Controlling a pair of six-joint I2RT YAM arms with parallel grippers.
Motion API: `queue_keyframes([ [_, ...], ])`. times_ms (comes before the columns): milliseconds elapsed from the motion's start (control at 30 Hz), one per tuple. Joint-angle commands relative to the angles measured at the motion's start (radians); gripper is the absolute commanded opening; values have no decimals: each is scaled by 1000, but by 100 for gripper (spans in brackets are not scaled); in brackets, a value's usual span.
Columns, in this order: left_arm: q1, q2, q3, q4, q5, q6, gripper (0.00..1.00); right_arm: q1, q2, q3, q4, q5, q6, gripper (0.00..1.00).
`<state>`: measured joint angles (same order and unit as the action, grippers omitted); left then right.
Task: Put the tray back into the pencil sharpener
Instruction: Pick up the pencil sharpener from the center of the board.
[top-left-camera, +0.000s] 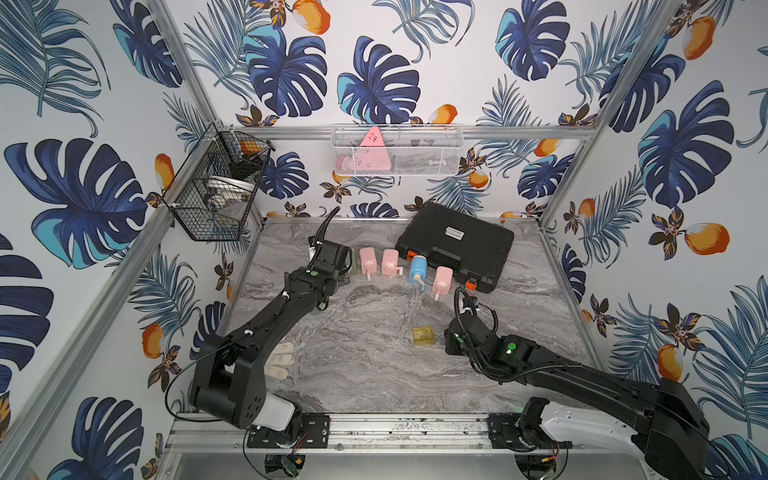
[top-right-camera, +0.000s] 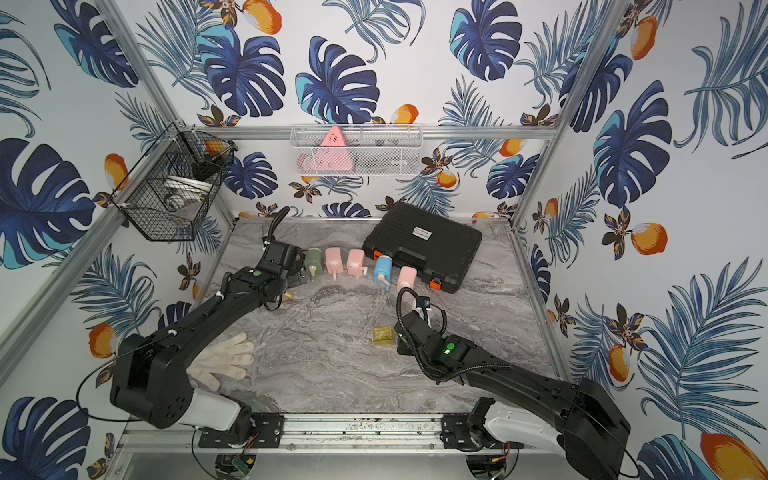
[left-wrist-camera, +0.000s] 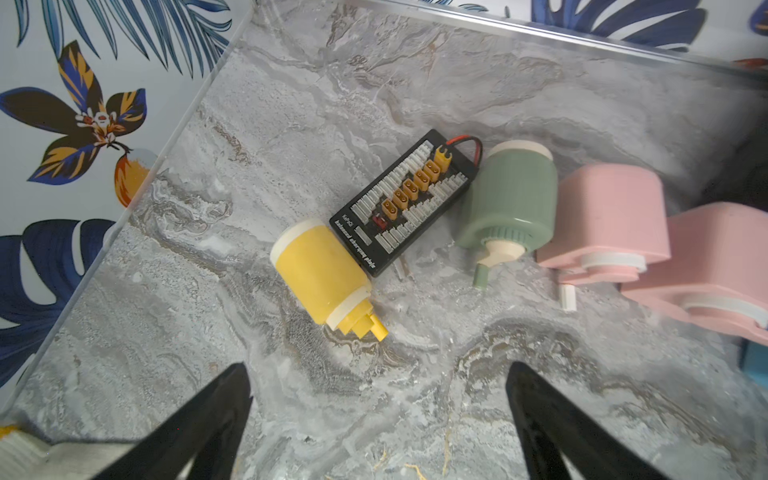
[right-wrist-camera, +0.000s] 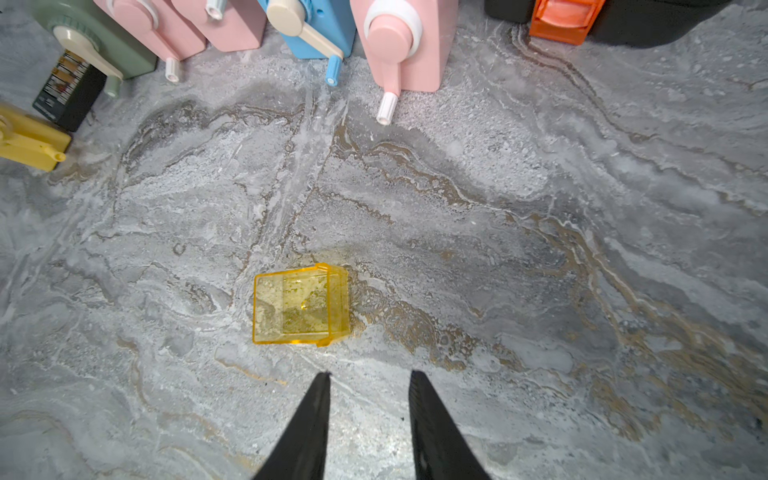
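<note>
marble table (top-left-camera: 374, 374) — six sharpeners (right-wrist-camera: 316, 25), one tray (right-wrist-camera: 301, 305); left tool (left-wrist-camera: 377, 365) wide apart, right tool (right-wrist-camera: 370, 374) narrowly apart.

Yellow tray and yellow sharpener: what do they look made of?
Small yellow see-through tray: probably rigid tinted plastic, glossy; the marbled table shows through its walls. Yellow cylindrical pencil sharpener: opaque plastic, seemingly matte; even colour, moulded edges, no glare.

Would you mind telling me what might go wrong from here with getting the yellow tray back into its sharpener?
1. The right gripper has its jaws only narrowly apart, and the tray lies off to one side of them; closing in may shove the tray rather than grip it.
2. The yellow sharpener lies on its side right beside the charging board; the open left gripper could snag the board when grasping it.
</note>
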<state>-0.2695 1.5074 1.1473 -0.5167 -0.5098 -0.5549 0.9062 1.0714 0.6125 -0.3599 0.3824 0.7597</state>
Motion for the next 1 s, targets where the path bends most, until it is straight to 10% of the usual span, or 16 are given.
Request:
queue_keyframes([
  [0,34,63,56,-112,-6,-91,99,0,-24,-12,10,2,16,35],
  [967,246,315,104,-32,197,-196,69,1,-22,-22,24,-56,4,35],
])
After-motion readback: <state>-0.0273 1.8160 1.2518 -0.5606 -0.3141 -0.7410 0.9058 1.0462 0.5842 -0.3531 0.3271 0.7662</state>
